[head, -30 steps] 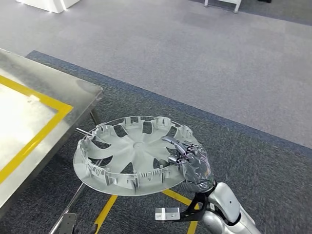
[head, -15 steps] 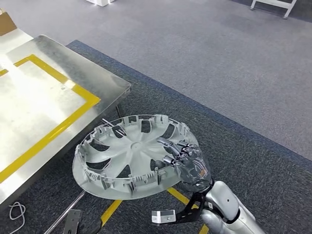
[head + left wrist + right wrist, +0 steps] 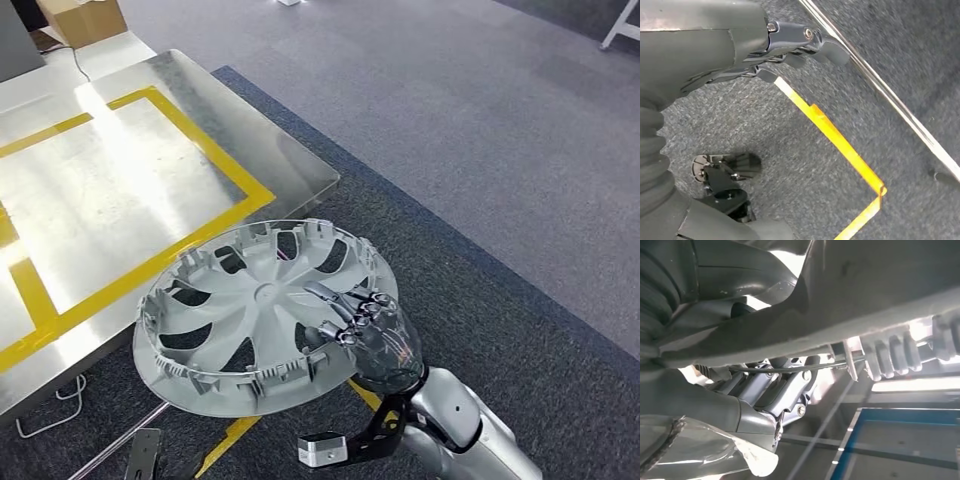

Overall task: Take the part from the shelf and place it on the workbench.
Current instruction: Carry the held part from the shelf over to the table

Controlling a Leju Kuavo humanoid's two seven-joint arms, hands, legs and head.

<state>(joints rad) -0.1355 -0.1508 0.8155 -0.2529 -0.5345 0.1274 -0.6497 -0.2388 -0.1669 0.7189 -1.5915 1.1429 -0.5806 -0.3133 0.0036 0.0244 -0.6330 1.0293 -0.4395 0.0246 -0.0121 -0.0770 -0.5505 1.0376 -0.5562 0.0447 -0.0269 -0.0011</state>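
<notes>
Grey carpet [image 3: 483,120] covers the floor, and a steel workbench [image 3: 302,175] marked with yellow tape [image 3: 189,130] fills the upper left of the head view. At lower centre, the right hand [image 3: 377,340] grips a grey hubcap [image 3: 256,310] by its rim, fingers [image 3: 332,300] laid over the inner face, the thumb hidden beneath. The hubcap lies nearly flat, hollow side up, extending left of the hand, its far edge just overlapping the workbench's near corner. In the left wrist view, the left hand [image 3: 753,55] holds nothing, its fingers [image 3: 828,47] stretched out and apart above the carpet and a yellow floor line [image 3: 836,140].
</notes>
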